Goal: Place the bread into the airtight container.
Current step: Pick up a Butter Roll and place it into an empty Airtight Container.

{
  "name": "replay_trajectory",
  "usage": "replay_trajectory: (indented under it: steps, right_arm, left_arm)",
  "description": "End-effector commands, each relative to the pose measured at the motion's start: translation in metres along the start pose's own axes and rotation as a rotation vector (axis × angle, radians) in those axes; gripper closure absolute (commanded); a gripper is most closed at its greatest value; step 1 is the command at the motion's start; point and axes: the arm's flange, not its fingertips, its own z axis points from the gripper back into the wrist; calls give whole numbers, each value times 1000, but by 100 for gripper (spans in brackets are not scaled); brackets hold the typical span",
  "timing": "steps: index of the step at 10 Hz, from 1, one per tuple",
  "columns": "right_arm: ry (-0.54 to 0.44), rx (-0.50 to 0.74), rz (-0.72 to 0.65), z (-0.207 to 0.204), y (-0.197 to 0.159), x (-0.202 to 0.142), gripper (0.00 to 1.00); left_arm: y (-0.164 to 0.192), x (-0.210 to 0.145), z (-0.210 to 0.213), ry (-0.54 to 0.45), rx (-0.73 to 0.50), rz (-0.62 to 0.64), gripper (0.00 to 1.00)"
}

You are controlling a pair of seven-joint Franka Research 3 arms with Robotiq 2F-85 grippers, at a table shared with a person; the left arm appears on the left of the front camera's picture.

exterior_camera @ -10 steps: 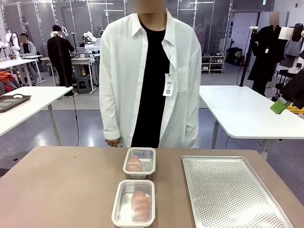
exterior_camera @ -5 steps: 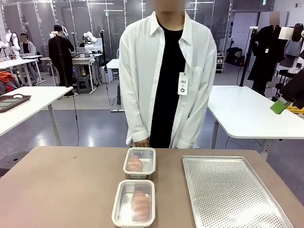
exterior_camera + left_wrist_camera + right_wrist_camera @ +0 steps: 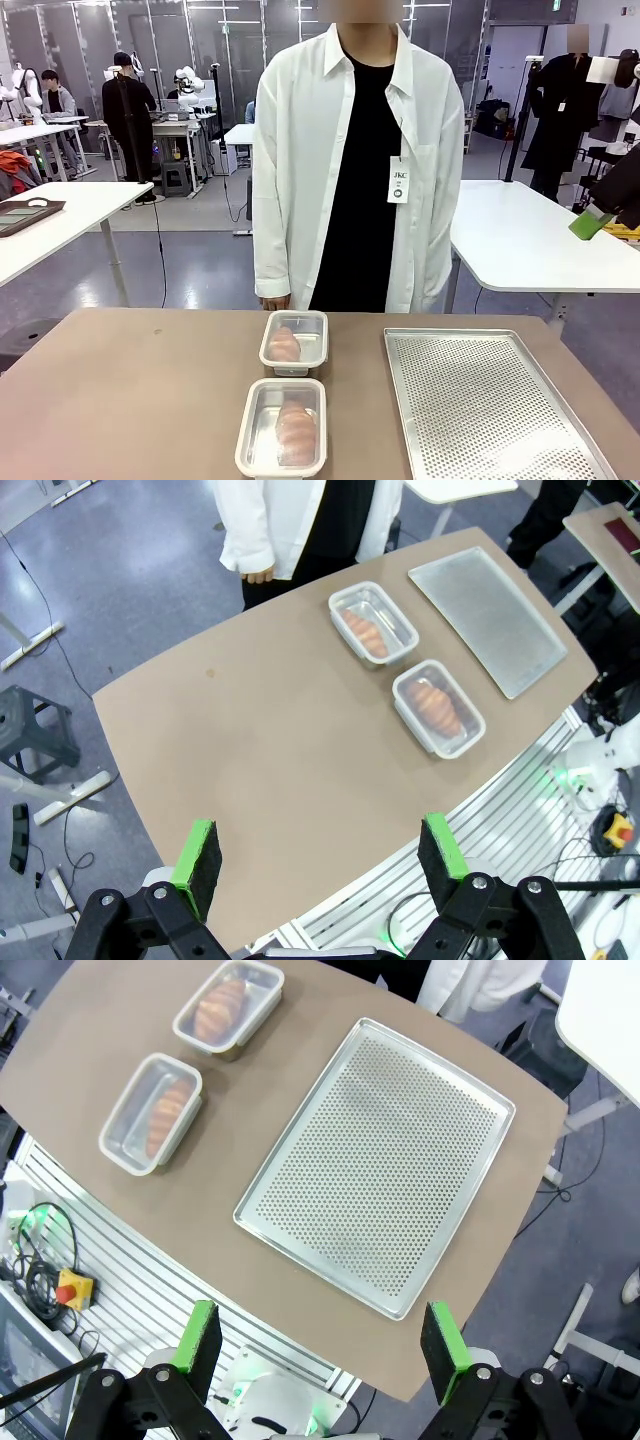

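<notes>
Person in white open shirt over black top (image 3: 357,160) now right of centre at the far table edge in the front view, shifted over from left of centre a second back; hand hanging at the edge upper-centre, just behind the far container, touching nothing. Nothing on the table moved across the three front frames. Two clear rectangular plastic airtight containers with pale rims, both open by the look of it: far one (image 3: 294,342) centre frame, near one (image 3: 282,426) lower centre, lined up one behind the other, close but apart. Golden-orange bread roll inside each: far roll (image 3: 285,345), near roll (image 3: 296,431). Perforated silver metal baking tray (image 3: 490,410) at lower right, bare of bread, beside the containers, not touching. Brown tabletop (image 3: 130,390) otherwise bare. Left gripper (image 3: 318,852) at bottom of the left wrist view, green pads spread wide, nothing between, high above the table; containers at upper right there (image 3: 373,622) (image 3: 438,707). Right gripper (image 3: 322,1336) at bottom of the right wrist view, likewise spread wide and empty, high over the tray (image 3: 380,1160); containers at upper left (image 3: 229,1007) (image 3: 152,1113). Likely meaning: bread already stowed, task looks finished or at reset, only the person repositioning.
</notes>
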Motion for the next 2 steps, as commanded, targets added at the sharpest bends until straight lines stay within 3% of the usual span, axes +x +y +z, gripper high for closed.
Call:
replay_trajectory:
  steps: [1,2]
  right_arm:
    - [4,2,0,2,1,-2,0]
    - [4,2,0,2,1,-2,0]
  left_arm:
    - [0,0,1,-1,-7,-18,0]
    - [0,0,1,-1,-7,-18,0]
